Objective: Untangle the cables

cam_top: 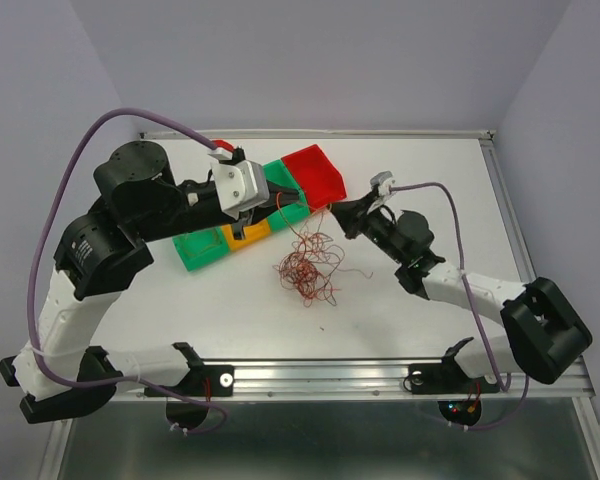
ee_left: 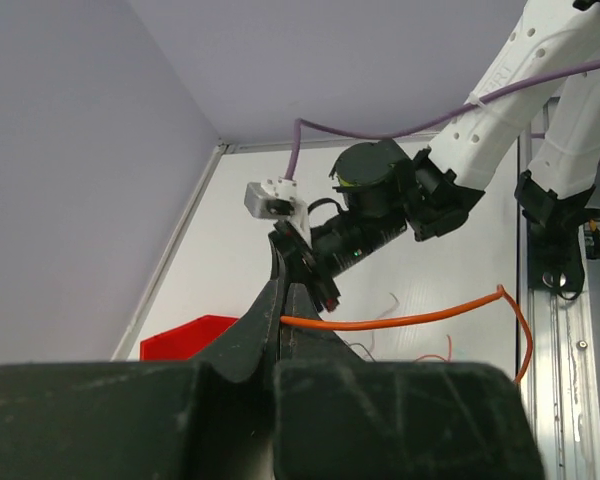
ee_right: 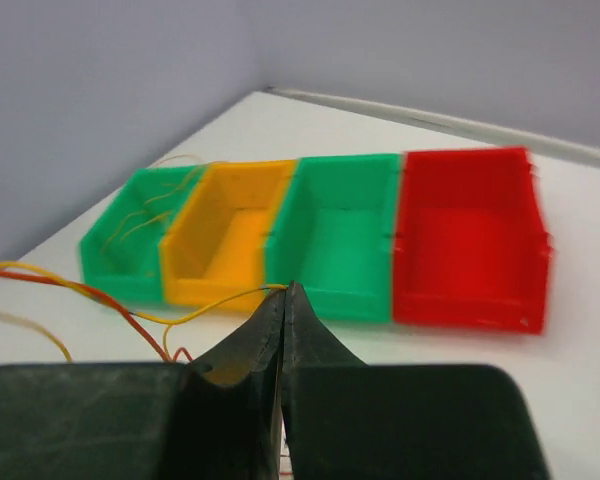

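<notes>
- The white table (cam_top: 430, 180) fills the middle of the overhead view, with both arm bases along the bottom edge.
- The left arm (cam_top: 90, 260) curves up the left side of the frame and reaches right, over the bins.
- The right arm (cam_top: 480, 295) stretches from the lower right toward the centre.
- Four bins stand touching in a slanted row, upper centre: a red bin (cam_top: 315, 172), a green bin (cam_top: 285, 190), a yellow bin (cam_top: 250, 232) and a second green bin (cam_top: 202, 248). In the right wrist view, thin yellow wires lie in and over the green bin at the far left of the row.
- The tangle (cam_top: 308, 262) of thin red, orange and dark wires lies on the table at the centre of the frame, just below the bins and between the two claws.
- The left claw (ee_left: 281, 300) is pinched tight on an orange strand (ee_left: 410, 318), which runs right across the lower half of its wrist view and bends down.
- The right claw (ee_right: 285, 295) is closed, with a yellow strand (ee_right: 215, 308) meeting its tip; this strand sags away to the left edge of that view.
- The two claw tips sit near each other, by the red bin.
</notes>
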Controlling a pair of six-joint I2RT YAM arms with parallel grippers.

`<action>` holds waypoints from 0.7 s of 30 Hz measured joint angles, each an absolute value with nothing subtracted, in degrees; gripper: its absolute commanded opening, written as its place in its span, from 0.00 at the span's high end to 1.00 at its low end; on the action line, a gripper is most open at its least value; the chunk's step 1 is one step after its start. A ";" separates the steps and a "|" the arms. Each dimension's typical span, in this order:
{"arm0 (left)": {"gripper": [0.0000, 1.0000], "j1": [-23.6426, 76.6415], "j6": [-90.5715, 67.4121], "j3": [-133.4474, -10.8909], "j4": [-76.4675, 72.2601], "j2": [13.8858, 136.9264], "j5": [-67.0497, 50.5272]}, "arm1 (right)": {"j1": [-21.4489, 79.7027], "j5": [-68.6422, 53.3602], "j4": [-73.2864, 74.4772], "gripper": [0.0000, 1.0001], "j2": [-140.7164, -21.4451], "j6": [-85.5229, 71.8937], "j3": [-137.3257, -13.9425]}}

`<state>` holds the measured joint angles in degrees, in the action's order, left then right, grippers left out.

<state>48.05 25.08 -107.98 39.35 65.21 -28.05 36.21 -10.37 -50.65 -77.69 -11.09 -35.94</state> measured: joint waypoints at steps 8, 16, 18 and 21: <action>1.00 48.05 25.02 -109.03 41.74 62.72 -27.09 | 28.67 16.38 -36.91 0.99 -70.35 -25.12 -29.74; 1.00 48.05 24.73 -116.01 44.82 58.15 -22.13 | 19.05 21.85 -30.41 0.99 -64.03 -34.28 -23.35; 1.00 48.05 24.73 -117.97 45.41 57.52 -20.53 | 16.62 21.93 -29.50 0.99 -64.03 -35.99 -22.33; 1.00 48.05 24.58 -120.60 45.56 55.07 -17.23 | 14.31 22.35 -27.51 0.99 -64.47 -37.82 -21.56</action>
<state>48.05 24.58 -120.60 45.56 55.07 -17.23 14.31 22.35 -27.51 -64.47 -37.82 -21.56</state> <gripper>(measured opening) 0.037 0.012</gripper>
